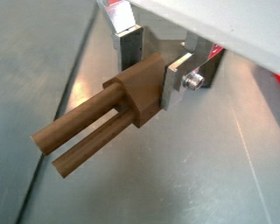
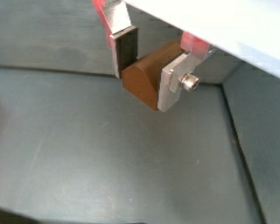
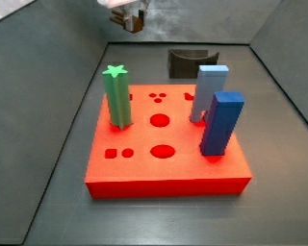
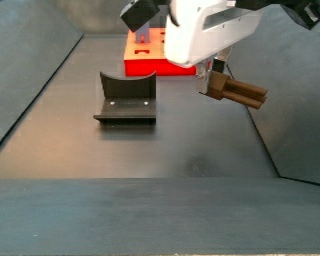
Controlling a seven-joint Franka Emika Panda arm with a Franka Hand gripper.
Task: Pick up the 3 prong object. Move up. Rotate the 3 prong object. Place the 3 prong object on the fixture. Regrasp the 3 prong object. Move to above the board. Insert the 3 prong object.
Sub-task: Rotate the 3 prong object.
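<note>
"Where is the fixture (image 4: pixel 125 98)?"

"Low on the floor, off to one side of the claw (image 4: pixel 216 82). The claw is up in the air, squeezing the 3 prong object (image 4: pixel 238 92), whose prongs stick out sideways."

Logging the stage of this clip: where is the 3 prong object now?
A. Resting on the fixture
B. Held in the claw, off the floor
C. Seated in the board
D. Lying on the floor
B: the claw grips the 3 prong object in the air, clear of the fixture and board.
</note>
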